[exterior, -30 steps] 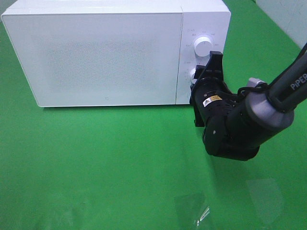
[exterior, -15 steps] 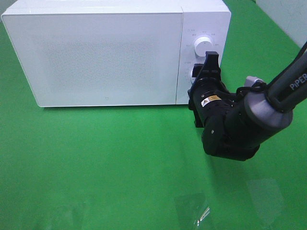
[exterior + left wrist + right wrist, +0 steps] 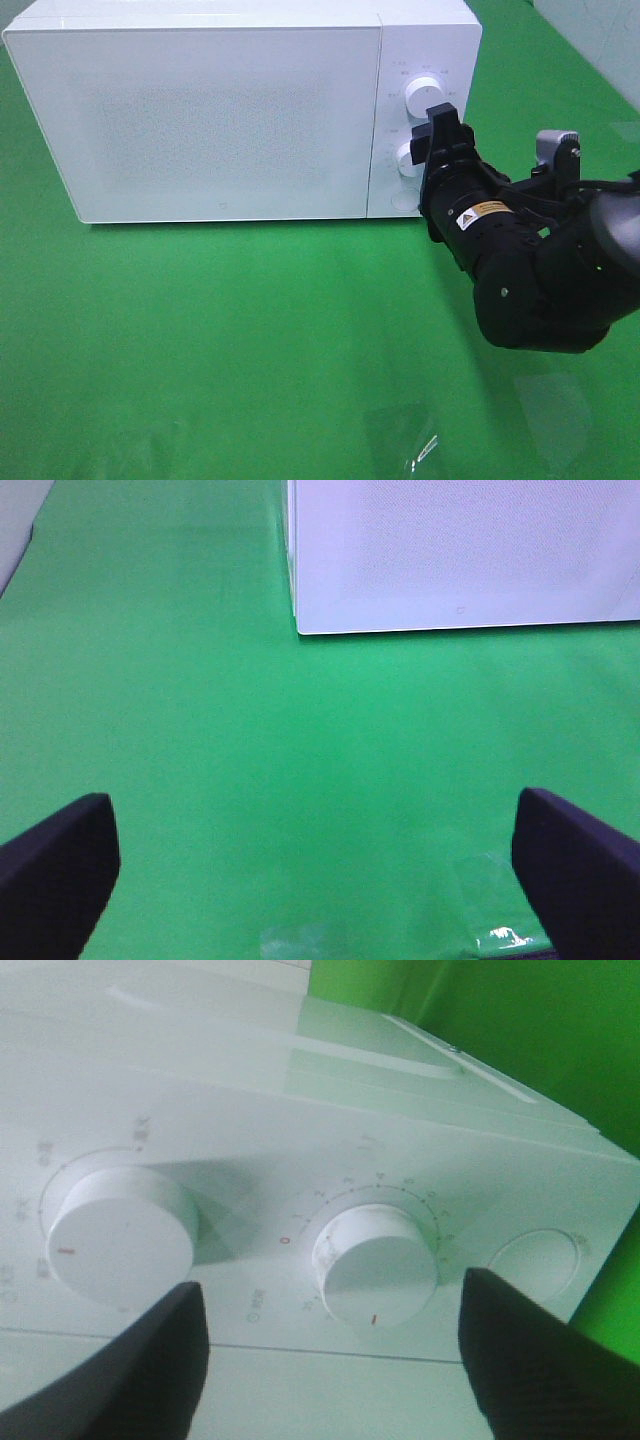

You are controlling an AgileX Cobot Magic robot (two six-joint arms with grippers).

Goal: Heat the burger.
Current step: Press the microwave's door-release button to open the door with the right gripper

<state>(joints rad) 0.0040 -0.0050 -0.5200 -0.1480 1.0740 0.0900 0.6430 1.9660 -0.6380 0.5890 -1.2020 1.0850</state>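
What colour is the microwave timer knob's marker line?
Red marker line; best in right wrist view.

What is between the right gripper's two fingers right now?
The numbered dial on the microwave sits between the spread fingers, seemingly untouched; the right wrist view shows it.

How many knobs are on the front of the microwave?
2: the upper knob on the control panel, and the lower knob just below it, facing the open right gripper.

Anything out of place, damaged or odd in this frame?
Only small things. A crinkled patch of clear film lies on the green cloth in front of the microwave. The timer dial looks slightly scuffed. The door is shut and nothing is spilled.
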